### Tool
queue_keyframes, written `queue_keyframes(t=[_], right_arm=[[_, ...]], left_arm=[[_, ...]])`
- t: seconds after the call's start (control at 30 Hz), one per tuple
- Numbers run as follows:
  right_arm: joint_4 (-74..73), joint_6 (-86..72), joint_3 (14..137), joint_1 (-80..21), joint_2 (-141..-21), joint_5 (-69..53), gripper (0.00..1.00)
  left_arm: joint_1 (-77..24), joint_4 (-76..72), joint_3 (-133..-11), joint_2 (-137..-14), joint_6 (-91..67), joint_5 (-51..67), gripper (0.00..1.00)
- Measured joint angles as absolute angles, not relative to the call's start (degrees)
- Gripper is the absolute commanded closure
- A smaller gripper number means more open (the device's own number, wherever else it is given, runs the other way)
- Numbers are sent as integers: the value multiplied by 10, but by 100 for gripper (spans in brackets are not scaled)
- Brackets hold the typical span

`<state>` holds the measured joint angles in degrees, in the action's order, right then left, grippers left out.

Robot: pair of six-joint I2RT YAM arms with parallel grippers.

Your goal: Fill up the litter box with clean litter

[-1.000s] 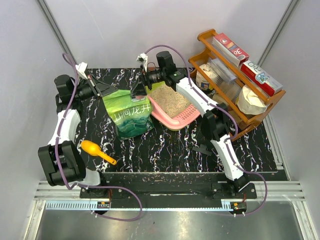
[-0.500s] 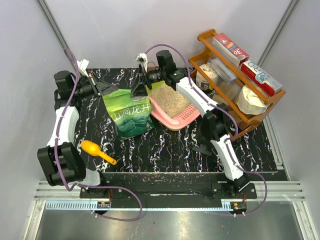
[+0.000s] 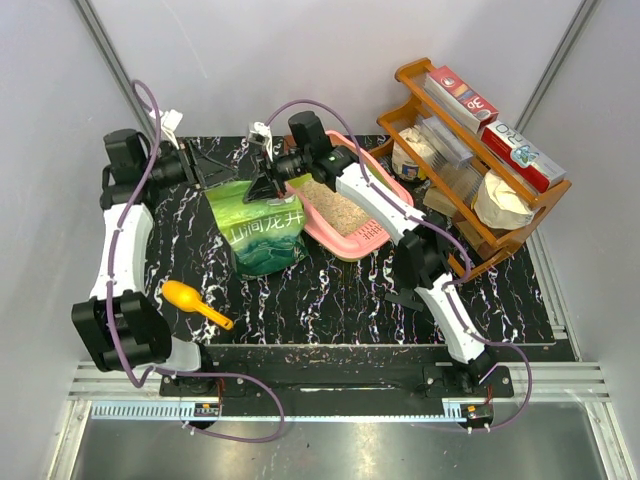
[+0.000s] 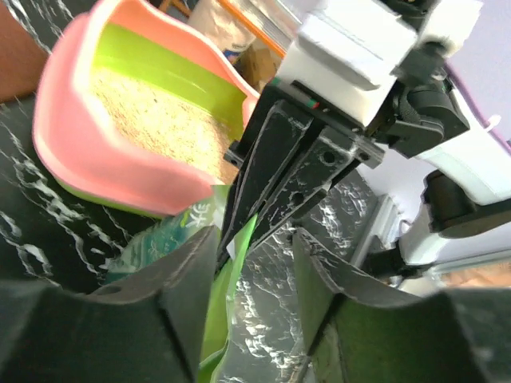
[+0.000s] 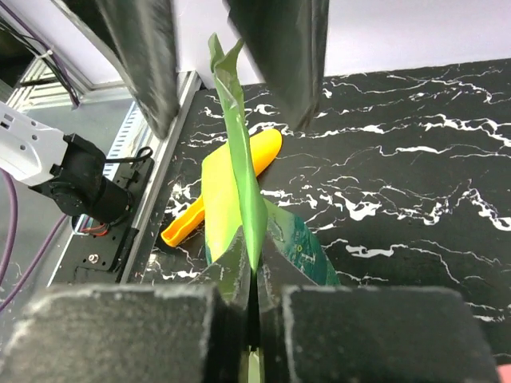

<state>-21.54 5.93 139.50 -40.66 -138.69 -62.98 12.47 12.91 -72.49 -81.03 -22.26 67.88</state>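
Two arms, one counter (image 3: 330, 300), black with white marbling, listed from the left.

1. Left arm: runs up along the counter's left edge. Left end effector (image 3: 228, 178) sits at the far-left part of the counter, beside the bag's top corner. Its fingers (image 5: 136, 56) stand apart, one on each side of the bag's raised edge, with nothing clamped between them.

2. Scoop (image 3: 193, 302): yellow-orange, lying flat near the front-left, well apart from the bag. Marbled surface, with a small dark grey object on it, runs from it to the right arm's lower links.

3. Green bag (image 3: 262, 230): white characters on its face, lying left of centre, its top edge pulled upward.

4. Right end effector (image 5: 250, 297): closed on the thin green top edge of the bag, pinching it flat between both fingers. It faces the left end effector closely, with little room between the two.

5. Litter box (image 3: 330, 240): pink with lime-green inner walls, just right of the bag and touching its edge, slotted lip toward the front. The right arm crosses above it.

6. Clean litter (image 3: 335, 205): beige granules inside the litter box, covering its floor.

7. Wooden rack (image 3: 413, 72): far-right corner, holding boxes and bags, near the litter box's right rim; only a narrow gap shows there.
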Motion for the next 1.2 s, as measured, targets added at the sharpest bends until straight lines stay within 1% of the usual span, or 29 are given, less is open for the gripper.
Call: queue_keyframes(t=[0.03, 0.07, 0.17, 0.33, 0.4, 0.47, 0.5, 0.57, 0.6, 0.63, 0.7, 0.73, 0.8, 0.9, 0.93, 1.07, 1.2], right_arm=[[-230, 72, 1403, -407, -1387, -625, 100], [-241, 84, 1409, -407, -1387, -622, 100], [-275, 120, 1435, -407, -1386, -613, 100], [-306, 154, 1459, -409, -1386, -595, 100], [-311, 160, 1460, -411, -1386, -592, 100], [-312, 162, 1460, -413, -1386, -591, 100], [-312, 161, 1460, -413, -1386, -591, 100], [-312, 160, 1460, -414, -1386, -590, 100], [-312, 158, 1461, -414, -1386, -590, 100], [-312, 157, 1461, -414, -1386, -589, 100], [-313, 156, 1464, -414, -1386, -587, 91], [-316, 156, 1466, -414, -1386, -583, 88], [-325, 152, 1467, -414, -1386, -579, 72], [-331, 131, 1467, -412, -1381, -547, 50], [-331, 118, 1467, -411, -1378, -528, 47], [-327, 67, 1450, -396, -1339, -467, 42], [-332, 29, 1413, -368, -1275, -398, 40]], left_arm=[[125, 172, -753, -811, -177, 679, 40], [125, 202, -774, -811, -138, 677, 32], [123, 315, -856, -811, 7, 670, 26], [103, 495, -969, -833, 241, 644, 25], [92, 551, -988, -848, 317, 628, 26], [81, 598, -993, -863, 380, 610, 28], [76, 620, -993, -872, 409, 601, 33], [66, 657, -993, -885, 455, 583, 41], [61, 675, -993, -892, 480, 572, 47], [57, 686, -993, -895, 494, 565, 58], [45, 705, -992, -898, 524, 549, 73], [38, 712, -991, -898, 535, 544, 88], [27, 714, -991, -898, 556, 531, 99], [23, 709, -990, -898, 563, 519, 100], [23, 704, -990, -898, 559, 517, 100], [22, 659, -950, -874, 528, 513, 100], [19, 574, -858, -791, 472, 509, 100]])
